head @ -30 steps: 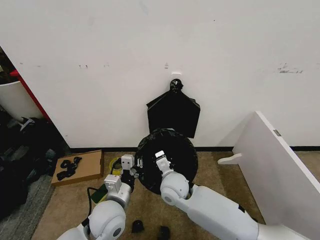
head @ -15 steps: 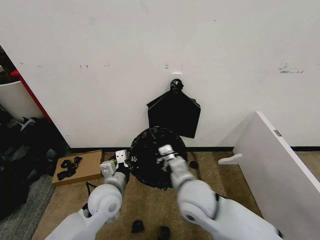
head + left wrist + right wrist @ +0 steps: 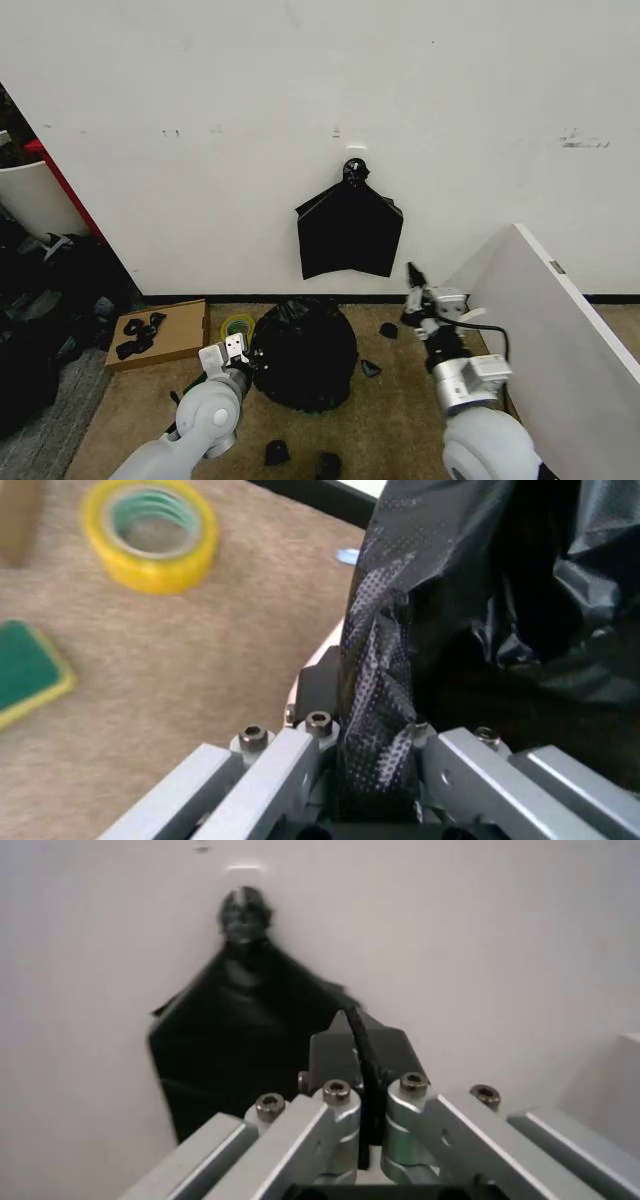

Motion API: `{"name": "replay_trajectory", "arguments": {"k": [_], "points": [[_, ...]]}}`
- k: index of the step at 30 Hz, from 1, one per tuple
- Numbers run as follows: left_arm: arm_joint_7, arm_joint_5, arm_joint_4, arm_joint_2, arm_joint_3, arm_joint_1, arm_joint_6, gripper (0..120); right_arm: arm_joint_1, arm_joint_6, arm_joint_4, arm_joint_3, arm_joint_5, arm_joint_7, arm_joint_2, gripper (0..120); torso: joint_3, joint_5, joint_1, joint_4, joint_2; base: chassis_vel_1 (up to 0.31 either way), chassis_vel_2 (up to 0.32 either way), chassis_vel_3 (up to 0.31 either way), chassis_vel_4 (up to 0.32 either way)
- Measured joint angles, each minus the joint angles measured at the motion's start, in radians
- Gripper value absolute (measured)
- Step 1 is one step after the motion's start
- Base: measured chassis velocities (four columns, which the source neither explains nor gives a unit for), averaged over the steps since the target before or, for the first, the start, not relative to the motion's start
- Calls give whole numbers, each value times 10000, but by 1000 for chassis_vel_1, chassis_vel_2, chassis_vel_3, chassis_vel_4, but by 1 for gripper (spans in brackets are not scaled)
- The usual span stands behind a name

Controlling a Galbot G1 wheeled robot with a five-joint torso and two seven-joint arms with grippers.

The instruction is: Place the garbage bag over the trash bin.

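The garbage bag sat draped over the trash bin. The left tool was clamped on its edge; the right tool was raised nearby, closed.

- The garbage bag sits over the trash bin at the foot of the wall, below the hanging bundle
- The left gripper is against the bag's left side, its fingers closed on a fold of it
- The tape roll lies just left of the bag, with the cardboard box further left
- The right gripper is raised, well right of the bag, beside the leaning board
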Motion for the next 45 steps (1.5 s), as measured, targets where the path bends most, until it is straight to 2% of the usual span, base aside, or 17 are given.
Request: {"name": "replay_trajectory", "arguments": {"k": [10, 13, 18, 20, 24, 26, 28, 30, 33, 35, 36, 37, 38, 39, 41, 43, 45], "points": [[523, -274, 566, -179, 37, -249, -195, 1, -308, 28, 110, 89, -153, -120, 218, 0, 2, -3, 2, 7, 0, 0, 0, 0, 0], [604, -375, 568, -161, -30, -279, -169, 9, -296, 24, 76, 41, -154, -121, 313, 0, 1, -5, 2, 7, 0, 0, 0, 0, 0], [624, -393, 270, -46, -179, -191, -64, 31, -256, 3, 17, 15, -144, -116, 460, 19, 1, -3, 2, 7, 0, 0, 0, 0, 0], [538, -316, 201, -35, -181, -170, -6, 32, -248, -8, 17, 14, -138, -126, 476, 22, 1, -5, 2, 7, 0, 0, 0, 0, 0], [258, 49, -256, 69, -210, -86, 127, 49, -203, -24, 28, 19, -122, -212, 578, 37, 1, -5, 2, 7, 0, 0, 0, 0, 0], [124, 158, -714, 186, -283, -26, 228, 61, -181, -18, 30, 20, -123, -246, 674, 51, 1, -4, 2, 7, 0, 0, 0, 0, 0], [-9, 151, -824, 202, -292, 4, 269, 63, -182, -14, 29, 11, -128, -246, 694, 52, 1, -4, 2, 6, 0, 0, 0, 0, 0], [-218, 136, -1059, 253, -305, 145, 354, 71, -206, 29, 22, -11, -180, -246, 742, 61, 1, -4, 2, 6, 0, 0, 0, 0, 0], [105, 909, -1421, 365, -343, 495, 142, 85, -289, 142, 23, 31, -262, -247, 886, 74, 1, -5, 2, 6, -1, 0, 0, 0, 0], [237, 1179, -1463, 389, -350, 559, 0, 86, -303, 174, 23, 60, -267, -246, 922, 76, 1, -5, 2, 6, -1, 0, 0, 0, 0], [764, 2281, -1562, 468, -396, 819, -639, 93, -351, 311, 18, 177, -307, -263, 1042, 82, 1, -5, 2, 7, -1, 0, 0, 0, 0], [965, 2763, -1567, 494, -413, 912, -933, 94, -369, 368, 7, 221, -328, -282, 1089, 84, 1, -5, 1, 8, -1, 0, 0, 0, 0], [1603, 4407, -1560, 541, -482, 1314, -2134, 98, -508, 668, -95, 473, -418, -476, 1303, 90, 1, -5, 2, 5, -1, 0, 0, 0, 0], [2056, 5392, -1549, 545, -537, 1699, -2953, 100, -714, 971, -188, 815, -505, -950, 1490, 95, 1, -2, 2, 7, -2, 0, 0, 0, 0], [2518, 6439, -1598, 448, -745, 2275, -3801, 100, -1063, 1441, -324, 1201, -700, -1645, 1708, 98, 1, -6, 2, 7, -2, 0, 0, 0, 0], [2594, 6623, -1615, 414, -814, 2387, -3945, 100, -1145, 1598, -364, 1272, -753, -1782, 1772, 99, 1, -8, 2, 6, -1, 0, 0, 0, 0], [3057, 8104, -1761, 8, -1645, 3674, -5280, 100, -1513, 2496, -697, 1742, -931, -2394, 2294, 100, 0, 0, 1, 6, -1, 0, 0, 0, 0]]}}
